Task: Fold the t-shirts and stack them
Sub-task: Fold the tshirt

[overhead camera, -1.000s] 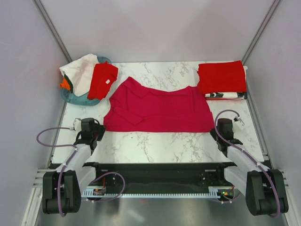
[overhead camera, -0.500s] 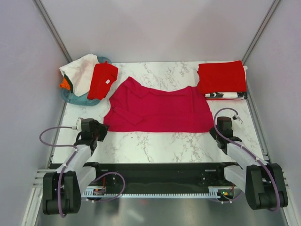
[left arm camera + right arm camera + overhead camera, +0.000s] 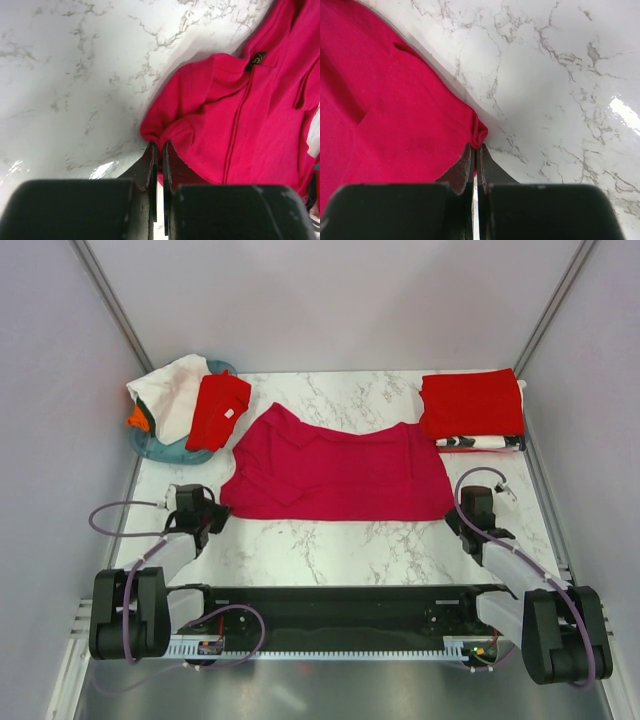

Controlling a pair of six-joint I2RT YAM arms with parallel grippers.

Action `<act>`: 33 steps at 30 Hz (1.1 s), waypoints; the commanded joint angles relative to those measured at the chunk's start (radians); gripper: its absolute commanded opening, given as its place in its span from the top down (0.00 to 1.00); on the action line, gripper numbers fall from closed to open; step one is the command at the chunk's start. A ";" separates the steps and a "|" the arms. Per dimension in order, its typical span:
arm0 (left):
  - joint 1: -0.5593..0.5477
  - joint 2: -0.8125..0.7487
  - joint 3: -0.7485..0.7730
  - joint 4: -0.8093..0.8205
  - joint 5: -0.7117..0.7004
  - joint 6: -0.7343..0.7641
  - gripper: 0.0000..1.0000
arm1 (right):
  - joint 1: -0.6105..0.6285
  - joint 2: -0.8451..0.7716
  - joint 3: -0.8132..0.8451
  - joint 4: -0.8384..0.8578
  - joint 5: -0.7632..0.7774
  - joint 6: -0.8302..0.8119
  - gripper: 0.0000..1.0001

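The crimson shirt [image 3: 335, 475] lies spread across the middle of the table [image 3: 330, 545], collar toward the far left and near hem running straight along the front. As I read it, this one is mid-fold and not yet a tidy packet. At the far right corner a folded bright red shirt [image 3: 470, 405] sits on a black-and-white shirt [image 3: 480, 442], so that stack is started. At the far left the teal basket [image 3: 160, 448] holds a white shirt [image 3: 170, 388], a loose red shirt [image 3: 218, 410] and a bit of an orange shirt [image 3: 137, 420], all unfolded. So I judge two shirts done, one in hand and three waiting.

The overhead view gives me that tally and places the left gripper [image 3: 212, 517] and right gripper [image 3: 453, 519] at the two near corners of the crimson shirt, but it hides the fingertips. The wrist cameras fill that in. On the right wrist, the right gripper [image 3: 475, 150] has its jaws pressed together on the bunched hem corner. On the left wrist, the left gripper [image 3: 159, 150] is nearly closed at the sleeve-side corner and looks to be nipping cloth, though the fold there hides the contact itself. A small dark label [image 3: 256, 59] shows only in that view.
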 commanded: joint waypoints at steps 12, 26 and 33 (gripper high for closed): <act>0.008 -0.110 0.319 -0.332 -0.034 -0.008 0.98 | -0.015 0.030 0.335 -0.200 0.036 0.043 1.00; 0.032 -0.343 0.114 -0.542 -0.031 -0.006 0.98 | -0.022 -0.252 0.038 -0.365 0.013 0.141 1.00; 0.034 -0.417 -0.006 -0.540 -0.043 -0.019 0.98 | -0.022 -0.327 -0.033 -0.383 0.028 0.141 1.00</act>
